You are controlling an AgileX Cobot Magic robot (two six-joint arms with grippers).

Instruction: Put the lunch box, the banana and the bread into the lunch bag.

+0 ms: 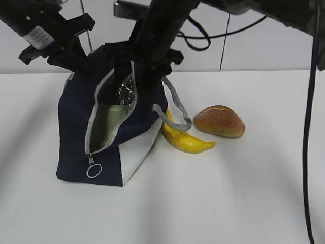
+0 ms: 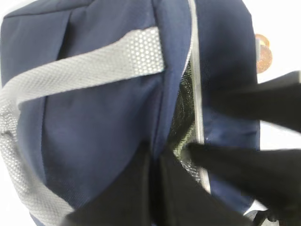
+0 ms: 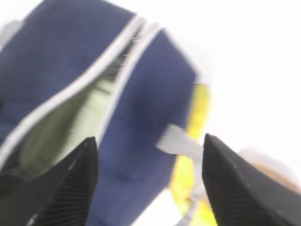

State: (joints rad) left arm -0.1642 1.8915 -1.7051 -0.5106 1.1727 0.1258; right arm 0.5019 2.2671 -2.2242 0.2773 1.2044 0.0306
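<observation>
Exterior view: the bag [image 1: 76,127] stands on the white table [image 1: 228,193] with its zip wide open, and the pale green lid of the box [image 1: 109,122] shows inside. The banana [image 1: 189,142] lies just beside the bag's right foot, with a grey strap [image 1: 175,104] draped over its far end. The bread [image 1: 219,121] lies to the right of the banana, close to it. The right side of the table offers free room; both arms crowd the bag's top.

Left wrist view: the left gripper [image 2: 157,188] is clenched on the edge of the bag's opening, holding the mouth apart. If that pinch slips, the mouth may sag and block the next item.

Right wrist view: the right gripper [image 3: 148,183] hangs above the bag with its jaws released and nothing between them, and the picture is blurred. The strap over the banana could snag a finger or drag the bag when the fruit is lifted.
</observation>
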